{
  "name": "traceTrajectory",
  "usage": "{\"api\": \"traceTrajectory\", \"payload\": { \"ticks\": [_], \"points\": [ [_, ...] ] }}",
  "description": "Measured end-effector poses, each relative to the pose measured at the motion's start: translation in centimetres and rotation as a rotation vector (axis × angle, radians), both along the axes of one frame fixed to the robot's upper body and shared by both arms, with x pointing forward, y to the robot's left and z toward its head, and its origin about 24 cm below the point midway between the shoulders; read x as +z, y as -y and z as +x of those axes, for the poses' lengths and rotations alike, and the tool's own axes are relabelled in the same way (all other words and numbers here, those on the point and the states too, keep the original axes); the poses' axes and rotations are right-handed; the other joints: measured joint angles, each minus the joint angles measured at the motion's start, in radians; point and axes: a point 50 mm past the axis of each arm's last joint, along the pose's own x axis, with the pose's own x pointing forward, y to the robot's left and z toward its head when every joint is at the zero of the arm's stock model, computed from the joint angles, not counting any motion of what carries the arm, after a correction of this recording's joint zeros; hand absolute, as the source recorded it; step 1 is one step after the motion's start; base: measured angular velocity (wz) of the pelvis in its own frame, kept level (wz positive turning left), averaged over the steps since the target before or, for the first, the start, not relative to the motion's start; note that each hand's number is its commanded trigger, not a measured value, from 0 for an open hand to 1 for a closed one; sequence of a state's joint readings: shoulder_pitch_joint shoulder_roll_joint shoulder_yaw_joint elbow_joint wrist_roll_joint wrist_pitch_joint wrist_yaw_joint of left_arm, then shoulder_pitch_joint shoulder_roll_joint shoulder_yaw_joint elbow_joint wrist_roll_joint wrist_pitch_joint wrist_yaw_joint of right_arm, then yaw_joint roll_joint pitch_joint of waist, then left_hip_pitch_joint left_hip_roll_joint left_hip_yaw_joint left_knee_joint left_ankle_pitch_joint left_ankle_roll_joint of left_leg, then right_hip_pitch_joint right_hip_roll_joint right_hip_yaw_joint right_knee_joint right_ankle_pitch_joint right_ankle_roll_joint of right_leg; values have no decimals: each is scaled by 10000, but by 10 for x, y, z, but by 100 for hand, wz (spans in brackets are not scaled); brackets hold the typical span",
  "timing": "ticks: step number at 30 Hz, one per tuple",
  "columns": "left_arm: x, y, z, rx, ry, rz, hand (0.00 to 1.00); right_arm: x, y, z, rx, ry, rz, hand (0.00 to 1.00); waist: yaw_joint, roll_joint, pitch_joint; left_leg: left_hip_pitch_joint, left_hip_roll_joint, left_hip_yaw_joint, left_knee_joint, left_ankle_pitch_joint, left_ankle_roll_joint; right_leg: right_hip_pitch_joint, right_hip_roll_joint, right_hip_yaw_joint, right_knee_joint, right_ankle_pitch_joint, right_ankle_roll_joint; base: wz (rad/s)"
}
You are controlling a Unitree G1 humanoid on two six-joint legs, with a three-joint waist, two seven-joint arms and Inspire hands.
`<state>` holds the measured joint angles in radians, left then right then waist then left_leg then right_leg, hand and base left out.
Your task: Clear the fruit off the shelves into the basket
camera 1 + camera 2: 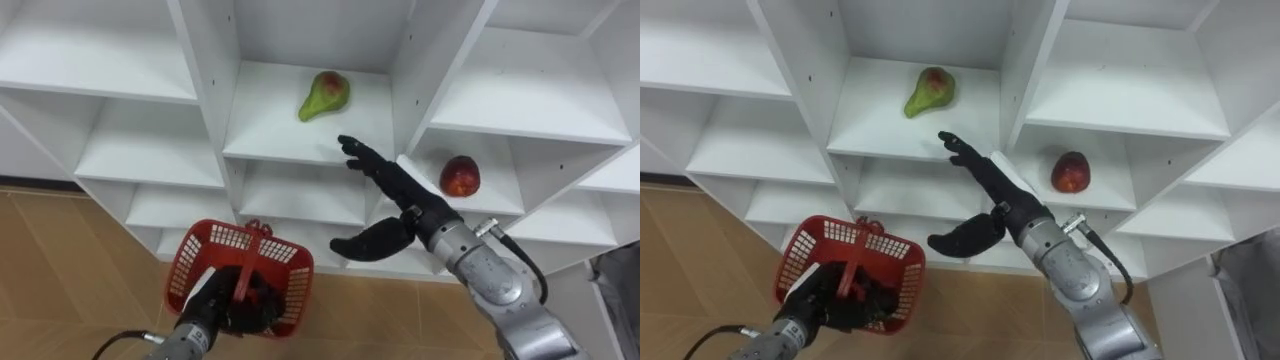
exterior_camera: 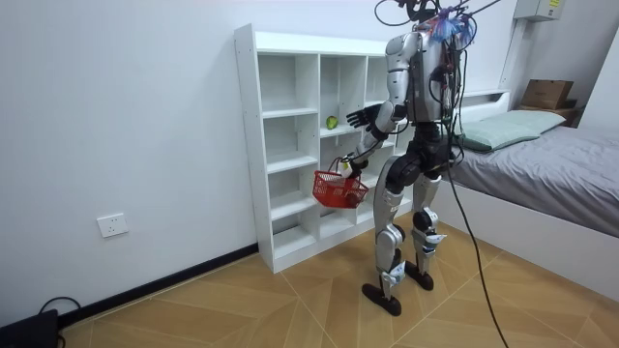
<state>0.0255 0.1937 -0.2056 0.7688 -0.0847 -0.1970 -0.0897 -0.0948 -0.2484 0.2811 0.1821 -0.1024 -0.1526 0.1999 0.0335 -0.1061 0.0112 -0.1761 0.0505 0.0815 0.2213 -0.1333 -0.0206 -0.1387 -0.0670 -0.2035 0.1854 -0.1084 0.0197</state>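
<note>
The robot stands at the white closet (image 1: 205, 60). Its left hand (image 1: 236, 304) is clenched on the handle of a red basket (image 1: 200, 250), in which no fruit can be seen. The right hand (image 1: 398, 190) reaches with fingers spread, grasping nothing, just short of the pear (image 1: 325, 95) on its shelf. A red fruit (image 1: 459, 176) waits in the compartment to the right, so both appear left to collect.

1. No legible txt, nos. or signs anywhere.
2. Closet (image 1: 212, 90) panels: plain white, no labels.
3. Red basket (image 1: 195, 265): no readable mark.
4. Wall socket (image 2: 112, 225): plug holes in its face.
</note>
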Motion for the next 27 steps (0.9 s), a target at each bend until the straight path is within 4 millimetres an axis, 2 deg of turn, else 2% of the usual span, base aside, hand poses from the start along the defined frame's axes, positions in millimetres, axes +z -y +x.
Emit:
{"api": "traceTrajectory", "payload": {
  "ticks": [6,15,20,27],
  "points": [
    [0,-2,-1,74,-30,12,100,14,-1,2,79,422,569,0,33,-205,7,171,-14,-1,-94,0,0,128,-8,8,-4,-7,11,1],
    [-1,-1,-3,-165,-55,234,100,43,1,3,84,1585,899,0,42,-342,5,390,-32,-28,-187,8,-4,347,-9,12,-26,-30,38,0],
    [-1,-1,-3,-204,-60,285,100,48,0,3,158,1823,981,0,45,-519,2,396,-33,-35,-175,9,-4,364,-9,13,-26,-30,38,0],
    [3,-2,1,-138,232,367,100,58,9,6,-390,2169,1848,0,74,-526,11,309,-32,-134,-102,7,-5,366,-15,-107,-24,-28,36,3]
  ]
}}
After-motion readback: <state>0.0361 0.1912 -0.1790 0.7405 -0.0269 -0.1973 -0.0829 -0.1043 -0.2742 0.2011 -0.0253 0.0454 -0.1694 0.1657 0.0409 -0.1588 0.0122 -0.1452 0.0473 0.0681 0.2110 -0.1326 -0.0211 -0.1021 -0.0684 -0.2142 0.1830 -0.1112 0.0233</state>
